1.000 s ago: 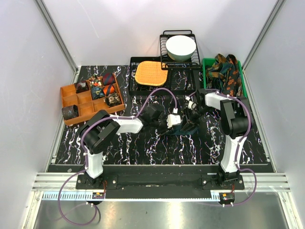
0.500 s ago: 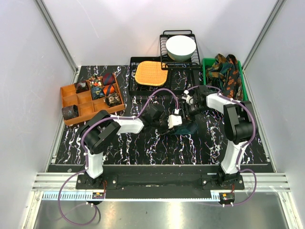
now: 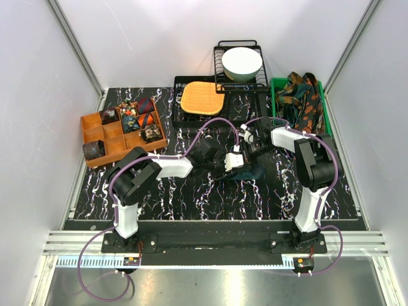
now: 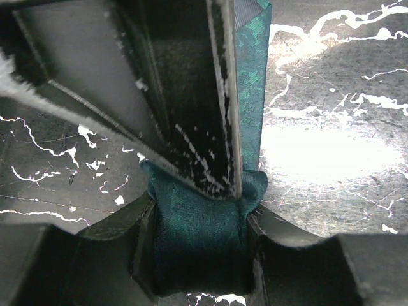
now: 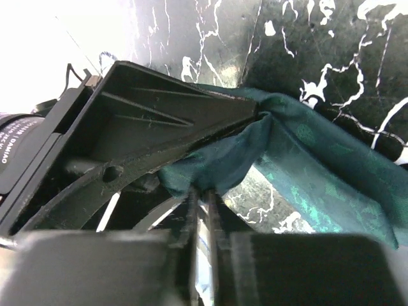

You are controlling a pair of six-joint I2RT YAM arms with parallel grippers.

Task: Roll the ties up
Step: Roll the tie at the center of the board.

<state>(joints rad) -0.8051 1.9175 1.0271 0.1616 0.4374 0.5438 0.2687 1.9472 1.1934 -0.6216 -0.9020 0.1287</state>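
A floral-patterned dark teal tie [image 3: 252, 172] lies at mid-table, partly rolled. My left gripper [image 3: 234, 167] is shut on the rolled part of this tie [image 4: 197, 239], which fills the gap between its fingers. The loose tail [image 4: 250, 83] runs away over the marble top. My right gripper [image 3: 250, 153] meets it from the right, its thin fingers [image 5: 193, 213] nearly together and pinching a fold of the teal fabric [image 5: 217, 169]. More of the tie [image 5: 319, 178] spreads to the right. Each wrist view is crowded by the other gripper's black finger.
An orange compartment box [image 3: 95, 131] with several rolled ties stands at the left. A green bin [image 3: 275, 86] at the back right holds patterned ties [image 3: 305, 99]. A black tray with an orange woven mat [image 3: 203, 99] and a rack with a white bowl [image 3: 241, 62] stand at the back.
My right gripper moved left toward the left gripper, opened briefly, then closed on a fold of the teal tie. The left gripper kept its hold and stayed put.
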